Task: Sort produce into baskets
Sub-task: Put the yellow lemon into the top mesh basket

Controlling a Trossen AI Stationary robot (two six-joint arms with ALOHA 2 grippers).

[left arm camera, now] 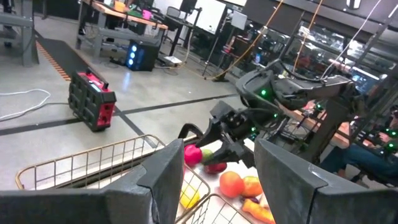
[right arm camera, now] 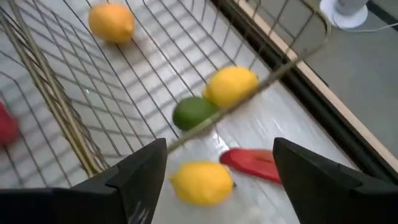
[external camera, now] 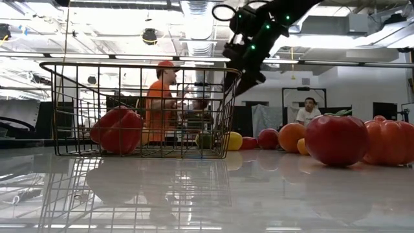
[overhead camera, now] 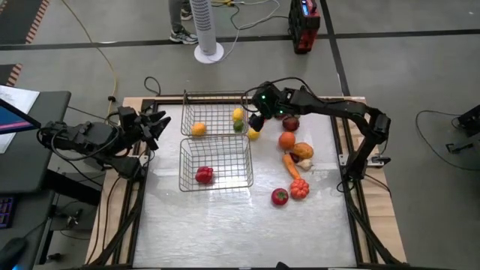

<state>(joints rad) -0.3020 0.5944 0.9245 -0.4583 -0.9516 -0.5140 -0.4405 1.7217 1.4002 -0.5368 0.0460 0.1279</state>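
Two wire baskets stand side by side, the far one [overhead camera: 214, 118] and the near one [overhead camera: 216, 166]. The far basket holds an orange [overhead camera: 198, 129], a lemon [overhead camera: 238, 114] and a lime [overhead camera: 238, 126]. The near basket holds a red pepper [overhead camera: 204, 175]. My right gripper [overhead camera: 255, 121] is open and empty, up in the air over the far basket's right wall. A second lemon [right arm camera: 200, 182] lies on the table below it, outside the basket, beside a red piece [right arm camera: 252, 163]. My left gripper [overhead camera: 154, 127] waits open at the table's left edge.
To the right of the baskets more produce lies loose on the table: a dark red apple [overhead camera: 290, 123], an orange [overhead camera: 286, 140], a carrot [overhead camera: 291, 165], a tomato [overhead camera: 280, 196] and a small pumpkin [overhead camera: 299, 189]. The near half of the table [overhead camera: 240, 232] is bare. People sit in the room behind.
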